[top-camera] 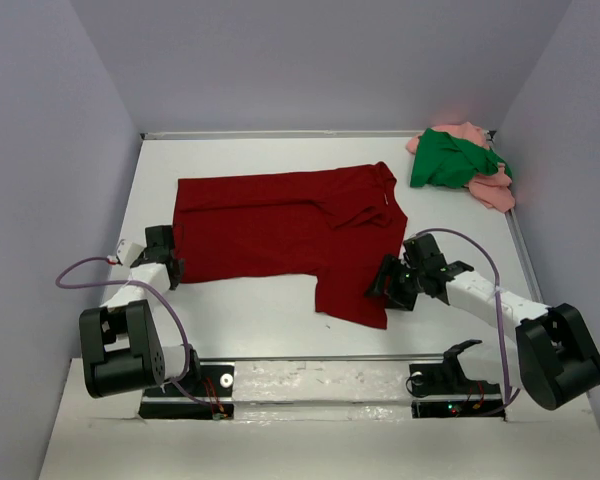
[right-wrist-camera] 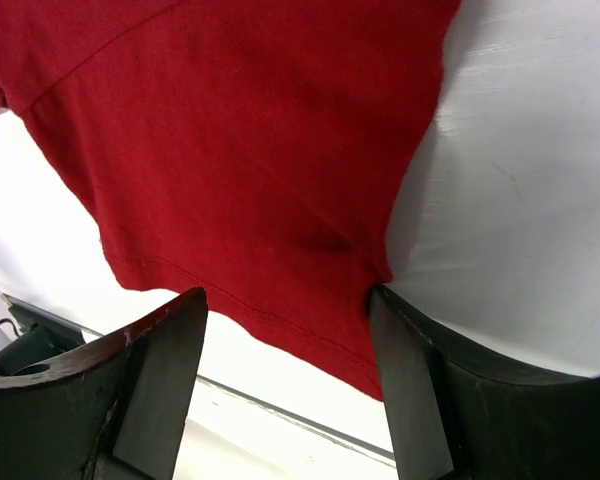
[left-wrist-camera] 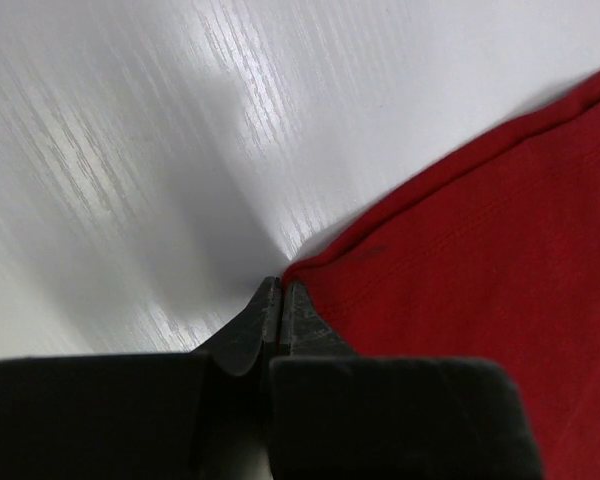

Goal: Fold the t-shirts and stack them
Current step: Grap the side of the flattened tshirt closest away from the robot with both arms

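Left wrist view, left hand (left-wrist-camera: 282, 292) closed at dark red t-shirt (left-wrist-camera: 500, 300) corner, right hand (right-wrist-camera: 285, 300) open over its hem

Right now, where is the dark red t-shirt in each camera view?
Top external: dark red t-shirt, centre of the white table.
Left wrist: t-shirt at right, corner at the shut left gripper.
Right wrist: t-shirt upper left and centre, hem within the open right gripper.
Shared landmark: the white table beside its hem.

free: table (top-camera: 250, 320) near strip | obstacle: green shirt (top-camera: 445, 160) on pink shirt (top-camera: 495, 192), far-right corner
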Robot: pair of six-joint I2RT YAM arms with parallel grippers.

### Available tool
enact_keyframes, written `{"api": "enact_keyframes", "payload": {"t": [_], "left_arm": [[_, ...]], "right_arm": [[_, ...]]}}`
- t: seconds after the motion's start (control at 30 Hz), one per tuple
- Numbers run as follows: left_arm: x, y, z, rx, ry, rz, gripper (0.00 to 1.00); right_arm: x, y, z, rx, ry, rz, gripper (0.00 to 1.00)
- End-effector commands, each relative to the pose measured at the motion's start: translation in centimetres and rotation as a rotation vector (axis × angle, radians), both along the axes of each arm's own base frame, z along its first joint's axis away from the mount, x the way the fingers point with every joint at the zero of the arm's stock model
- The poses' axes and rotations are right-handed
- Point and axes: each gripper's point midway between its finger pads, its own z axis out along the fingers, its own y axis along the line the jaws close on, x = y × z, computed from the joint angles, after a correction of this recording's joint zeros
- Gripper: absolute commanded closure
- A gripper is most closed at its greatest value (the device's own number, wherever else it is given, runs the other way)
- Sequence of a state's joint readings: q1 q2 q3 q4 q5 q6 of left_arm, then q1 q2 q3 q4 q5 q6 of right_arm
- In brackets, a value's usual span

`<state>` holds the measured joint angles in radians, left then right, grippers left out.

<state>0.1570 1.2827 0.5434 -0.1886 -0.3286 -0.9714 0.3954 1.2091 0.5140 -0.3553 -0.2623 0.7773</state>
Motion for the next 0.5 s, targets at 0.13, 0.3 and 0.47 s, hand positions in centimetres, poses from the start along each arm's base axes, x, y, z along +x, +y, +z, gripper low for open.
{"api": "enact_keyframes", "payload": {"t": [0.13,0.3,0.47], "left_arm": [[-2.3,-0.6,-1.5,-0.016,0.071,-0.003,1.00],[-2.4,-0.6,-1.7,-0.019,0.075,-0.003,1.00],[-2.0,-1.0,-2.1,-0.037,0.077,-0.014,1.00]], "right_arm": [[-4.5,-2.8,-1.1,-0.150,0.141,-0.020,0.32],[-5.3,-4.7,-0.5,-0.264,0.196,-0.082,0.34],[-6.1,-4.7,-1.7,-0.307,0.227,-0.081,0.34]]}}
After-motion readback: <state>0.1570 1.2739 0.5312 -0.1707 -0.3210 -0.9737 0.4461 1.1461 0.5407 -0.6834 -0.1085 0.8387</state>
